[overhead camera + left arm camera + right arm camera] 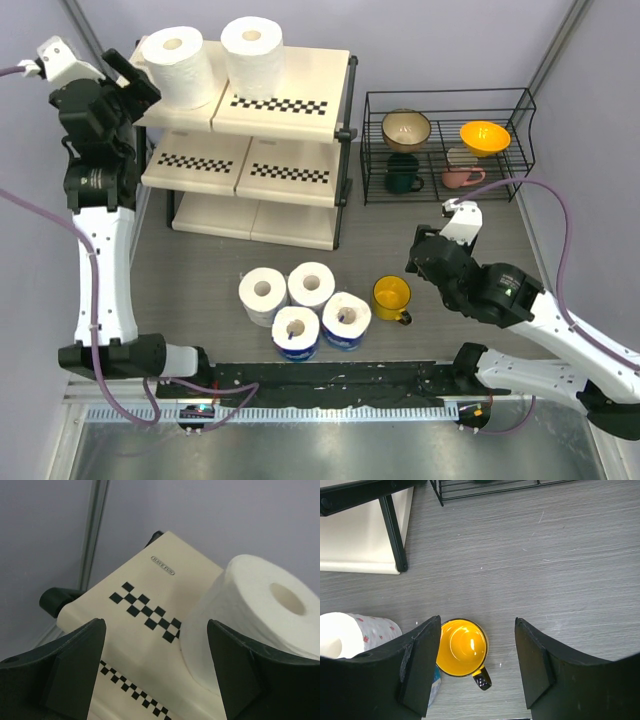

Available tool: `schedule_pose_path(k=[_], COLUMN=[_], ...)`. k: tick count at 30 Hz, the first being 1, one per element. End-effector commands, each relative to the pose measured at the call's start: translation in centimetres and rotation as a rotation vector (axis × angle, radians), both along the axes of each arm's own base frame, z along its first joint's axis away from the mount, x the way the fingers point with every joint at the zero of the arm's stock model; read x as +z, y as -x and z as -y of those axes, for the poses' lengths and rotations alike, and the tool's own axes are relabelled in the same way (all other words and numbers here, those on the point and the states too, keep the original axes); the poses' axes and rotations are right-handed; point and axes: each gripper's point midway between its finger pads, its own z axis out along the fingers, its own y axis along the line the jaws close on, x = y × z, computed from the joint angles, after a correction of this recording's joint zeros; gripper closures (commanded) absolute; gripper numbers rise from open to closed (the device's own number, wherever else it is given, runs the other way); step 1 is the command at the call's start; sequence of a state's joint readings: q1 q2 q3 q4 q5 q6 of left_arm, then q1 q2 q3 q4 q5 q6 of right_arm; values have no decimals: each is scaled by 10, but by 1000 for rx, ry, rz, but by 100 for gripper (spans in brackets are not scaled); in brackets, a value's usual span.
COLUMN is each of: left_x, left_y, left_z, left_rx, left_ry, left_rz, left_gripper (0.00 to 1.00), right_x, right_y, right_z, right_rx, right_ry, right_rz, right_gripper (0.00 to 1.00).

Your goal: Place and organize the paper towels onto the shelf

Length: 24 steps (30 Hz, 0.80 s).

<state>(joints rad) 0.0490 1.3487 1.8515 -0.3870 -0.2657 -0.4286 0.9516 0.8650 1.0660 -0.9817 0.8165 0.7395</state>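
The three-tier shelf stands at the back left. Two bare white paper towel rolls stand on its top board, one at the left and one to its right. Several more rolls stand together on the table: two bare and two in blue wrappers. My left gripper is open and empty beside the top-left roll, over the top board. My right gripper is open and empty above the table, right of the group; a wrapped roll shows at its left.
A yellow mug stands just right of the rolls, under my right gripper's left finger in the right wrist view. A black wire rack with bowls and mugs stands at the back right. The shelf's black leg shows at upper left.
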Motion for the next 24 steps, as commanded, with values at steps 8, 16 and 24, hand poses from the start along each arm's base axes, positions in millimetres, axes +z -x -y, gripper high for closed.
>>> schedule_pose_path(k=[8, 16, 24], left_x=[-6, -22, -28], left_y=[-12, -37, -47], left_z=[-23, -8, 1], left_rx=[71, -23, -70], left_ry=[72, 105, 129], left_rz=[20, -10, -15], left_gripper=[13, 12, 12], right_x=[4, -1, 0], right_y=[-5, -2, 0], right_z=[1, 3, 4], right_rx=[-25, -23, -24], right_ry=[-28, -42, -59], right_rz=[32, 23, 28], right_gripper=[35, 35, 35])
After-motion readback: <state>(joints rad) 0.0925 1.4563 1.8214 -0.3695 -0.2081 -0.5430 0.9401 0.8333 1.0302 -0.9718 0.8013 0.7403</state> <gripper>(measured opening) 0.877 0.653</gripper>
